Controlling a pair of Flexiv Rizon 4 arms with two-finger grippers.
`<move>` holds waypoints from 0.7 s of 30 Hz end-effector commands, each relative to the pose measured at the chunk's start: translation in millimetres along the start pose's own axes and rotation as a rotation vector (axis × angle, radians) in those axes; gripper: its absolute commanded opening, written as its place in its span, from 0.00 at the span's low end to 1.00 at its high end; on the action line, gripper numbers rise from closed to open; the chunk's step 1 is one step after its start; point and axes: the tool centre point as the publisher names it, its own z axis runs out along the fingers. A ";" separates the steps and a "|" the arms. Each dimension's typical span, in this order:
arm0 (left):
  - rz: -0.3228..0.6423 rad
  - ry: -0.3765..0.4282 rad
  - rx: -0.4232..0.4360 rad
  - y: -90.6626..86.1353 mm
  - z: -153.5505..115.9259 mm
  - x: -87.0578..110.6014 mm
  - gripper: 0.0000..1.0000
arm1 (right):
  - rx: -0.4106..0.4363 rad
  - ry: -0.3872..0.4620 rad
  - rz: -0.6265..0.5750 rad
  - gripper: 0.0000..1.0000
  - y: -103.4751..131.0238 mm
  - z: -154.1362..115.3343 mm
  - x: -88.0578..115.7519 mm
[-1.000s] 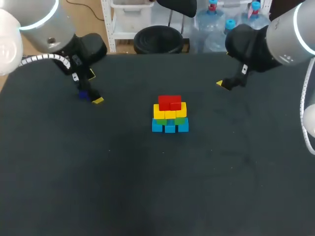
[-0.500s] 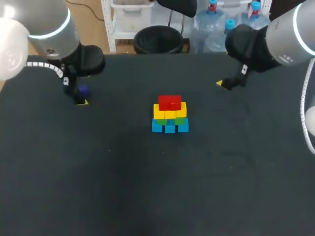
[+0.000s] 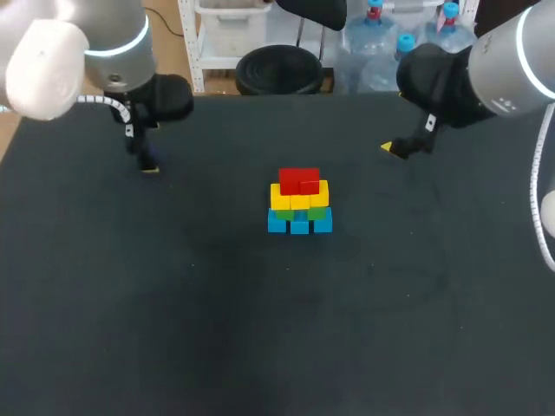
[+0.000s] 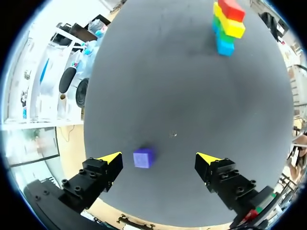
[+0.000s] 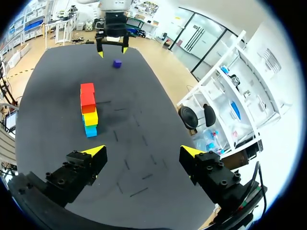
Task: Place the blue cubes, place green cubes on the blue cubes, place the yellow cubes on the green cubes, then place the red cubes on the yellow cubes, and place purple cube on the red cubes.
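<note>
A stack stands mid-table: blue cubes (image 3: 299, 224) at the bottom, green cubes (image 3: 317, 212), yellow cubes (image 3: 299, 199) and red cubes (image 3: 299, 180) on top. In the left wrist view the same stack (image 4: 228, 25) is far ahead of the gripper. The purple cube (image 4: 144, 157) lies on the table at the far left. My left gripper (image 4: 160, 158) hangs open over it, the cube below its fingers and touching neither. In the head view the cube (image 3: 150, 157) is mostly hidden by that gripper (image 3: 146, 164). My right gripper (image 3: 395, 148) hovers open and empty at the back right.
The dark table (image 3: 277, 329) runs wide around the stack. The right wrist view shows the stack (image 5: 88, 109), the purple cube (image 5: 117, 63) and my left gripper (image 5: 112, 50) beyond it. My right gripper (image 5: 143, 151) holds nothing.
My left gripper has turned and shifted back-left until it is over the purple cube. The right arm and the stack have stayed still.
</note>
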 end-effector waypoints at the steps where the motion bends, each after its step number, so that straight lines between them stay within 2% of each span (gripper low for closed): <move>1: 0.008 0.006 0.048 18.4 9.1 6.7 1.00 | 0.028 0.000 0.001 1.00 3.6 -0.8 0.7; 9: -0.012 0.023 0.090 32.5 24.2 21.4 1.00 | 0.028 0.000 0.001 1.00 3.6 -0.8 0.7; 20: -0.013 0.030 0.100 41.7 41.3 20.1 1.00 | 0.028 0.000 0.001 1.00 3.6 -0.8 0.7; 21: -0.017 0.029 0.106 42.3 42.6 20.1 0.97 | 0.028 0.000 0.001 1.00 3.6 -0.8 0.7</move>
